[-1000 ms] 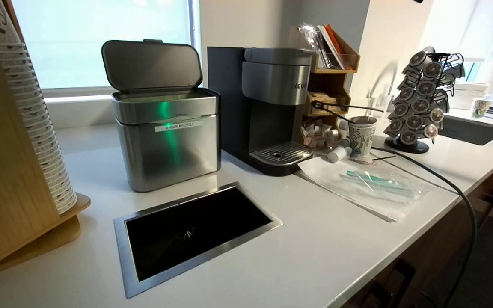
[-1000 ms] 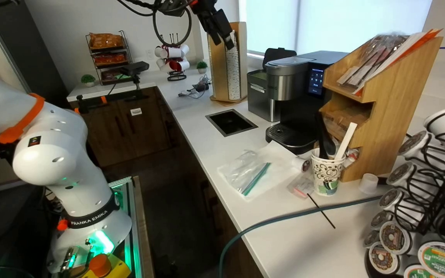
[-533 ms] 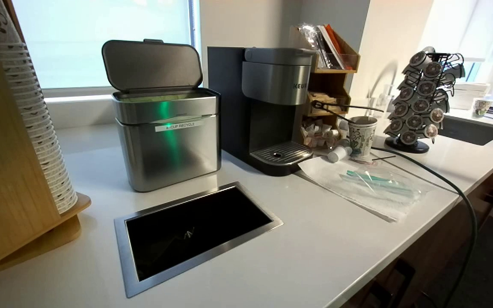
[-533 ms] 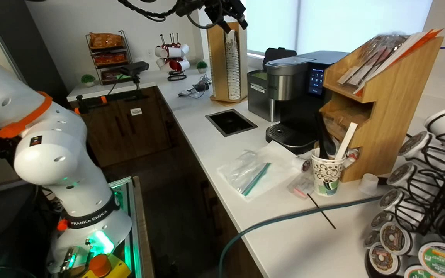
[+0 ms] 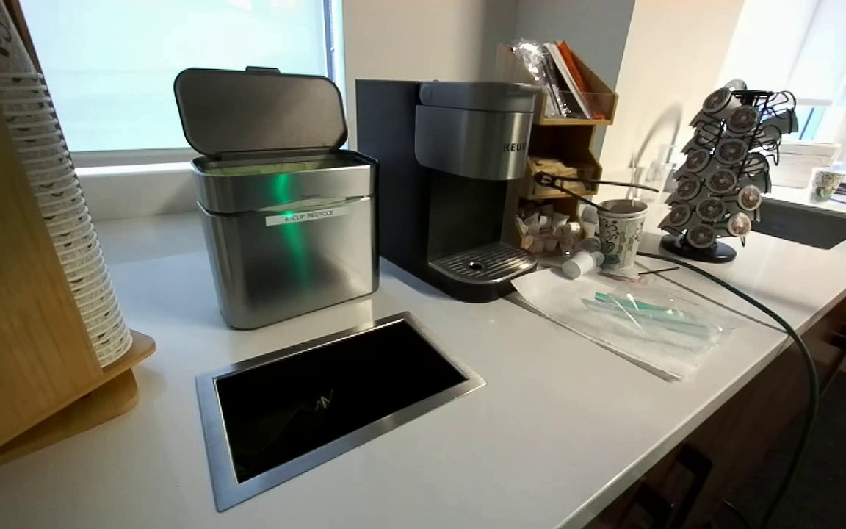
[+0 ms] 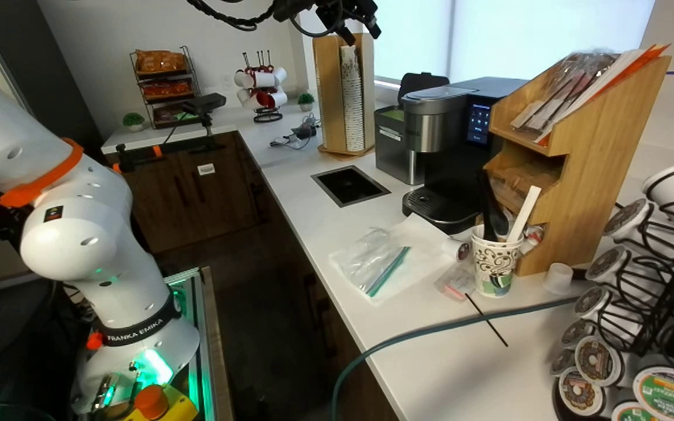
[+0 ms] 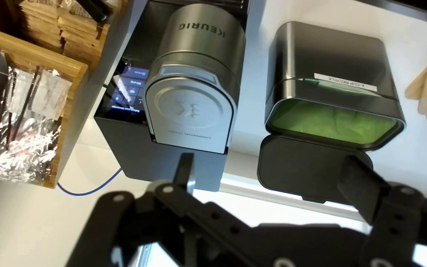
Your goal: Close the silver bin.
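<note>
The silver bin [image 5: 291, 257] stands on the counter beside the coffee machine, a green glow on its front. It also shows in an exterior view [image 6: 391, 153], partly behind the machine, and in the wrist view [image 7: 339, 59]. Its dark grey lid [image 5: 261, 114] stands raised, tilted back toward the window, in both exterior views. In the wrist view the lid [image 7: 302, 167] hangs off the bin's far edge and a green liner shows inside. My gripper [image 6: 364, 38] is high up by the cup holder. In the wrist view my gripper [image 7: 269, 162] is open and empty, one finger overlapping the lid.
The coffee machine [image 5: 478, 143] stands close beside the bin. A steel-rimmed opening [image 5: 206, 411] lies in the counter in front of it. A wooden cup holder [image 6: 331, 99] is on the bin's other side. A wooden organizer [image 6: 618, 152] and a pod rack [image 5: 720, 169] are farther along.
In an exterior view my gripper has moved up and to the right, with less movement in the last half second. The bin and its raised lid have not moved.
</note>
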`<state>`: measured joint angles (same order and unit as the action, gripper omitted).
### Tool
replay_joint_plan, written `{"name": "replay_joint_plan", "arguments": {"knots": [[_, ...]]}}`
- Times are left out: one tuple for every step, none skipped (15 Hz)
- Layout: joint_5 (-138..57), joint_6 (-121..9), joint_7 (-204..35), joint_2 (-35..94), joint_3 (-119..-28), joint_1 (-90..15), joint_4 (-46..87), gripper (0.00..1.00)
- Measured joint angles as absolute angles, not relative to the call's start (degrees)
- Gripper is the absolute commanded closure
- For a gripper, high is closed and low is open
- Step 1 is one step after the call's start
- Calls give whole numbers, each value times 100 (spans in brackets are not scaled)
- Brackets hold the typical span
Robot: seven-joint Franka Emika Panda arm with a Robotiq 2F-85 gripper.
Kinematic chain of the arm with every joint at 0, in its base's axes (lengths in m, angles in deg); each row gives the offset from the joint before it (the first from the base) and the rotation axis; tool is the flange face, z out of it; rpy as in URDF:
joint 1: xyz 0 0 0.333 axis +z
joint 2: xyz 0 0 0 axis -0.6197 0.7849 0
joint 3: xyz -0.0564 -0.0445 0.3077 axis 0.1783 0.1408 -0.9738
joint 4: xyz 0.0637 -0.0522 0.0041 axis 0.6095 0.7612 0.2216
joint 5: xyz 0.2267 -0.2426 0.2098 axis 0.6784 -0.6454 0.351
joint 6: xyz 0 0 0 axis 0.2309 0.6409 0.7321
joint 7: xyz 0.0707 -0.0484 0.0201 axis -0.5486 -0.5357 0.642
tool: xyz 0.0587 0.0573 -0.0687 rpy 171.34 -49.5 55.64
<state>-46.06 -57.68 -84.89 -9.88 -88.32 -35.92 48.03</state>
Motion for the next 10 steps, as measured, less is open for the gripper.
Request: {"name": "replay_joint_plan", "arguments": {"knots": [[-4625,-5808,-8559,-972,-8835,-3605,4799,0],[-4773,-6030,-8783,-899,-8877,-3669,4783,0],[-4953,-6346,-9076,-748,-8946,-3770,4727,0],[-5161,-6670,-9378,-508,-9034,-3887,4618,0],[-5372,-6901,-9622,-190,-9127,-3989,4435,0],[-5613,-7016,-9800,144,-9196,-4052,4209,0],[-5904,-7100,-9992,501,-9243,-4083,3934,0],[-6200,-7141,-10203,871,-9298,-4107,3617,0],[-6457,-7145,-10386,1207,-9343,-4112,3298,0],[-6721,-7146,-10563,1537,-9373,-4102,2963,0]]}}
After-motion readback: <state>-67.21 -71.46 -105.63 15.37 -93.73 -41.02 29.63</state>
